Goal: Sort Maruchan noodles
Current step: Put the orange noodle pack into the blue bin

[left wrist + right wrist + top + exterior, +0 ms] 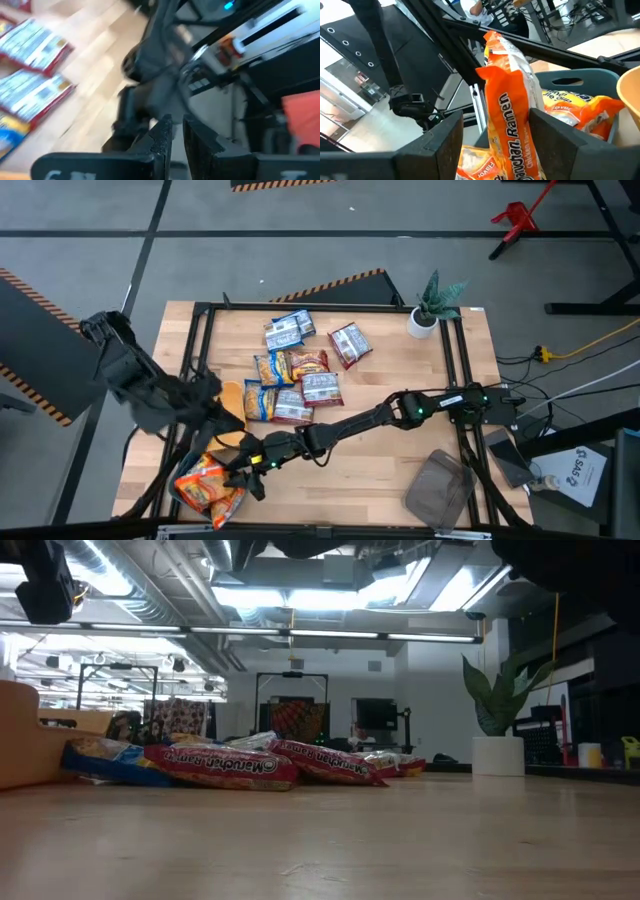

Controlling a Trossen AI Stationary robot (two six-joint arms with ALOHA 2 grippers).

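Your right end effector (250, 472) reaches to the near-left table corner, its fingers apart, with a crinkly orange plastic Maruchan ramen packet (512, 120) standing loosely between them. Just below it sits a teal plastic tray (580, 80) already holding several orange packets (207, 485), so that colour looks nearly sorted. About eight blue, red-brown and silver packets (295, 375) lie well beyond it, unsorted. Your left end effector (176, 135), fingers nearly together and empty, moves nearby.
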